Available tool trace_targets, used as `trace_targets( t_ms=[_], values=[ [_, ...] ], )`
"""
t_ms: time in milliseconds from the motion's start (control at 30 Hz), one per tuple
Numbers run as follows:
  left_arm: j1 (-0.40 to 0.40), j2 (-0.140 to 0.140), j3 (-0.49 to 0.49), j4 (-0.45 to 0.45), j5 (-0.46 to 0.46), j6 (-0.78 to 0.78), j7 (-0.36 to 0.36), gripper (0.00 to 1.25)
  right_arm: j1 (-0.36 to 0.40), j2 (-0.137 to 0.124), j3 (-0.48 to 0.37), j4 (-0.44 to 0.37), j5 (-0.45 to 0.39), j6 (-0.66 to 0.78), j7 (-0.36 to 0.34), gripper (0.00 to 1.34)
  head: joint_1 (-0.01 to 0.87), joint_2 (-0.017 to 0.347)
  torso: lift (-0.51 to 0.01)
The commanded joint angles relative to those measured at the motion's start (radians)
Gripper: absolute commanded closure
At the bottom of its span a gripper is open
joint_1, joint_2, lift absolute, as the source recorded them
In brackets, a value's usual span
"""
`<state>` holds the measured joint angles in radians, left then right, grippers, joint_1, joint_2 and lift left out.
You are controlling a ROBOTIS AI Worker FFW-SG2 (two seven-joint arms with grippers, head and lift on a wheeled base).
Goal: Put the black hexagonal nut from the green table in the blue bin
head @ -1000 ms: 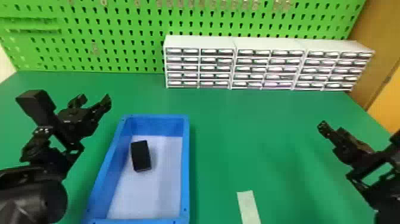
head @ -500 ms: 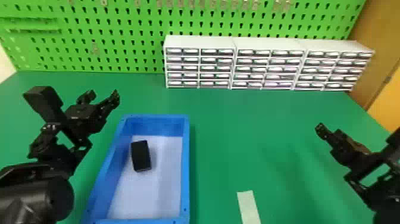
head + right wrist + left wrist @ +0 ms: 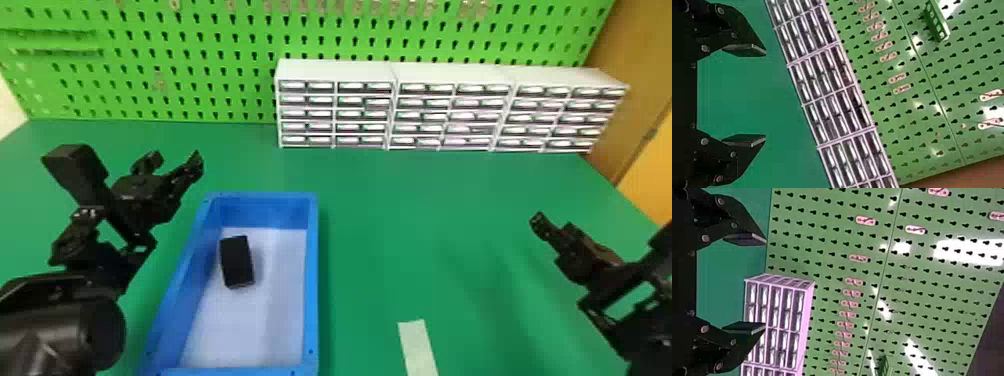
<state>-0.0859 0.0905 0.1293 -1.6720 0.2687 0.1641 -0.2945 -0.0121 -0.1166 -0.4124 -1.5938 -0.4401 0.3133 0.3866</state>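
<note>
The black hexagonal nut [image 3: 237, 262] lies in the blue bin [image 3: 313, 280], right of and nearer the robot than the left gripper [image 3: 176, 159], fingers apart (placing looks finished; only retreat remains). That gripper has moved farther forward; the nut hasn't shifted. The right gripper [image 3: 766, 95], also spread, sits farther right.

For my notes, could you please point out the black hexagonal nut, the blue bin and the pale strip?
Black hexagonal nut [image 3: 236, 261]: head view, its middle.
Blue bin [image 3: 312, 280]: head view, right rim.
Pale strip [image 3: 417, 347]: head view, its middle.
</note>
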Motion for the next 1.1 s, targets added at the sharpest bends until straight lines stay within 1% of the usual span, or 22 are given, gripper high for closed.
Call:
trace_targets(
  t_ms=[0, 333, 500, 833, 1067],
  values=[
    [0.0, 0.0, 0.0, -0.002, 0.003, 0.0, 0.0, 0.49, -0.003, -0.003, 0.006, 0.0, 0.0, 0.001, 0.0, 0.49, 0.691, 0.009, -0.097],
    [0.0, 0.0, 0.0, -0.005, 0.004, 0.0, 0.0, 0.49, -0.008, -0.006, 0.007, 0.0, 0.0, 0.0, 0.0, 0.49, 0.691, 0.009, -0.097],
    [-0.002, 0.0, 0.0, -0.005, 0.003, 0.0, 0.0, 0.49, -0.008, -0.003, 0.007, 0.0, 0.0, 0.0, 0.0, 0.49, 0.691, 0.009, -0.097],
    [0.0, -0.002, 0.003, -0.005, 0.0, 0.0, 0.0, 0.49, -0.009, 0.015, -0.009, 0.0, 0.012, -0.003, 0.0, 0.51, 0.691, 0.009, -0.097],
    [0.002, -0.002, 0.004, -0.005, 0.0, 0.0, 0.0, 0.49, -0.008, 0.012, 0.0, 0.0, 0.012, -0.005, 0.0, 0.52, 0.691, 0.009, -0.097]
  ],
)
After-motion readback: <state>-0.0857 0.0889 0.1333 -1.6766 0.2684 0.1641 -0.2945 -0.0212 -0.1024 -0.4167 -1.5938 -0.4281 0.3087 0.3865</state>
